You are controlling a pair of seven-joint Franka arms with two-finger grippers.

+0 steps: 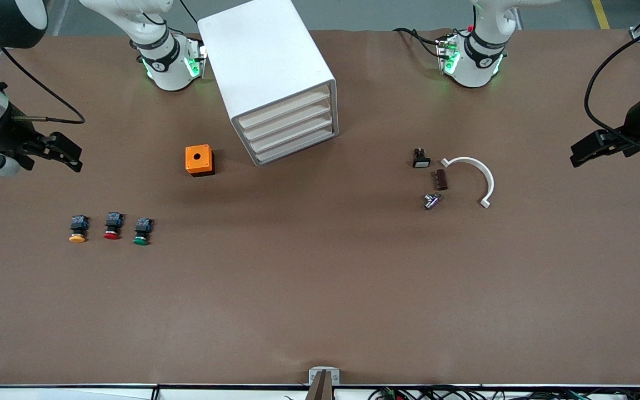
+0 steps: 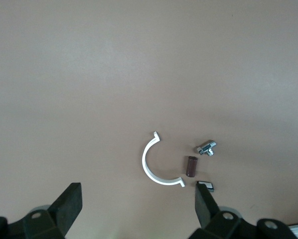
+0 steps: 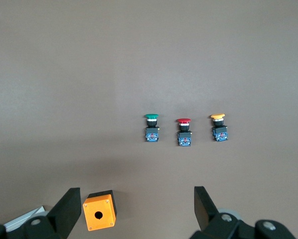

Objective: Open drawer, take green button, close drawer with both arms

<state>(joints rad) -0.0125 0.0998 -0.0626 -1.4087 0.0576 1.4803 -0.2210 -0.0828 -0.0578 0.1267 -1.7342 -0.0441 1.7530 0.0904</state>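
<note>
The white cabinet (image 1: 267,66) stands between the arm bases with all four beige drawers shut. The drawer (image 1: 296,146) is the lowest one. The green-capped button (image 1: 141,230) lies on the table toward the right arm's end, beside a red-capped one (image 1: 112,225) and a yellow-capped one (image 1: 78,228). It also shows in the right wrist view (image 3: 151,127). My right gripper (image 1: 73,154) is open and empty, up over the table at the right arm's end (image 3: 136,206). My left gripper (image 1: 578,154) is open and empty over the left arm's end (image 2: 137,204).
An orange box (image 1: 199,160) with a hole in its top sits beside the cabinet, toward the right arm's end. A white half-ring clamp (image 1: 478,178), a brown piece (image 1: 441,179), a metal fitting (image 1: 431,200) and a small black part (image 1: 420,158) lie toward the left arm's end.
</note>
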